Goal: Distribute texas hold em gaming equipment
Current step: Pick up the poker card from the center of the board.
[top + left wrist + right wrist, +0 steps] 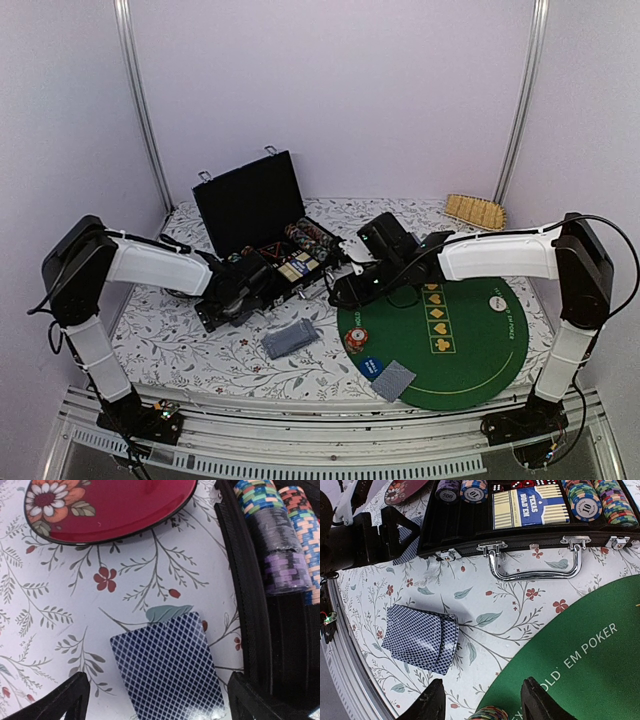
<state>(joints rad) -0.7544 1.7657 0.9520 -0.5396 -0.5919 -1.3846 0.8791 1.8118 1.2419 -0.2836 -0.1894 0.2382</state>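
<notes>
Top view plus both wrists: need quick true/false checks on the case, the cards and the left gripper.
1. The black case stands open. True.
2. The left gripper is shut on a chip. False: it is open, and a card lies face-down on the floral cloth below it.
3. The small card pile lies on the green mat. False: it lies on the floral cloth, beside the mat.
4. A white disc sits on the green mat. True.
</notes>
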